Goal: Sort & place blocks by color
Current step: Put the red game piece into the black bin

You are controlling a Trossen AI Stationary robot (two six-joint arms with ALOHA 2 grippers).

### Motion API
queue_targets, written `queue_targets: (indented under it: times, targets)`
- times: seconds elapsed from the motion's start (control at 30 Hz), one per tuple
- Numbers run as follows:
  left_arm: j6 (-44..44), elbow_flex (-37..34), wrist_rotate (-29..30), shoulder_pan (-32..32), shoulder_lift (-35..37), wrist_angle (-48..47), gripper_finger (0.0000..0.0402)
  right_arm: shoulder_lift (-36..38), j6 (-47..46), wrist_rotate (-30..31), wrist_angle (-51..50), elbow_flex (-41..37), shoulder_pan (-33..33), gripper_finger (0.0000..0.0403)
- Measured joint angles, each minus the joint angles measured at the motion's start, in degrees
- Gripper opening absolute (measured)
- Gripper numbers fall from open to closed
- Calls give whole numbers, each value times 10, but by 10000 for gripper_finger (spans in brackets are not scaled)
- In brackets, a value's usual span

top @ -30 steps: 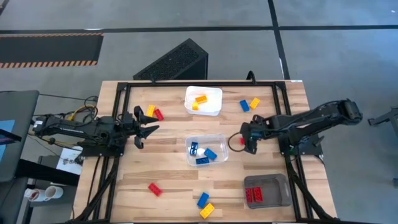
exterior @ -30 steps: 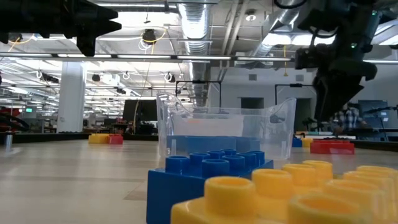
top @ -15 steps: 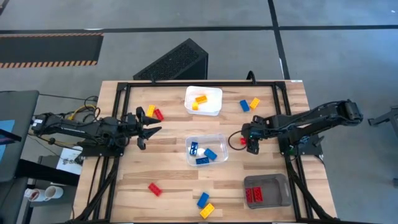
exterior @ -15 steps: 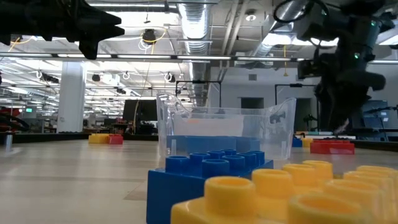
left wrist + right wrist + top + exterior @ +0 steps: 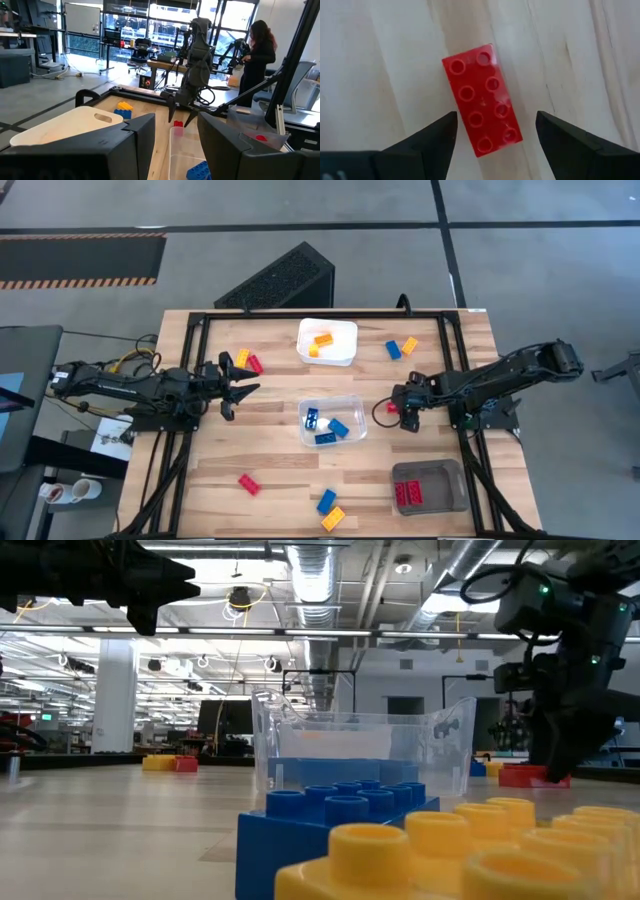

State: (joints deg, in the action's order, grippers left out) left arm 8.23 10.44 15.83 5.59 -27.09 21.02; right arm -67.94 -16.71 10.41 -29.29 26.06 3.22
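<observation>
my right gripper [image 5: 492, 137] points straight down at the wooden table [image 5: 270, 450], its fingers [image 5: 427, 142] spread wide apart and clamped on nothing; a red block [image 5: 482, 100] lies flat, studs up, in the gap between them, turned a little askew to the fingers, with bare wood showing on both sides of it, so neither finger touches it. from above, that red block [image 5: 392, 407] sits just beside the clear tray [image 5: 352, 412] that holds blue blocks [image 5: 326, 428], on the tray's right, and open table lies around it toward the grey tray [image 5: 455, 480] with red blocks [image 5: 407, 494] near the front right corner. my left gripper [image 5: 240, 380] hangs off the table surface on the left side, near a yellow block [image 5: 241, 358] and a red block [image 5: 255, 364] by the far edge; its fingers [image 5: 220, 145] stand partly apart with nothing between them. the white tray [image 5: 345, 352] at the far edge holds orange blocks [image 5: 321, 341]. loose blocks lie well apart from my fingers: a blue block [image 5: 393, 350] and an orange block [image 5: 409, 346] far right, a red block [image 5: 248, 483] front left, and a blue block [image 5: 326, 502] beside a yellow block [image 5: 333, 518] at the front edge.
</observation>
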Motion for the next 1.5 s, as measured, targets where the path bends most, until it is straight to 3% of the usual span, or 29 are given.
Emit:
queue_targets:
  times: [0.2, 0.57, 0.83, 0.93, 1.2, 1.4, 1.5]
  targets:
    - [0, 0, 0, 0, 0, 1, 135, -2, -8, 0, 24, 0, 0, 254]
    - [10, 0, 0, 0, 0, 19, 135, -111, -10, -15, 11, 39, 0, 136]
    - [10, 0, 0, 0, 0, 20, 135, -38, -37, -14, -141, 156, 20, 140]
    - [10, 0, 0, 0, 0, 20, 135, -6, -84, -12, -189, 195, 57, 148]
    - [10, 0, 0, 0, 0, 20, 135, 43, -269, -15, -143, 242, 236, 137]
    - [11, 0, 1, 0, 0, 21, 135, 15, -358, 42, -5, 243, 366, 159]
    - [14, 0, 1, 0, 0, 27, 135, -21, -396, 46, 4, 243, 410, 155]
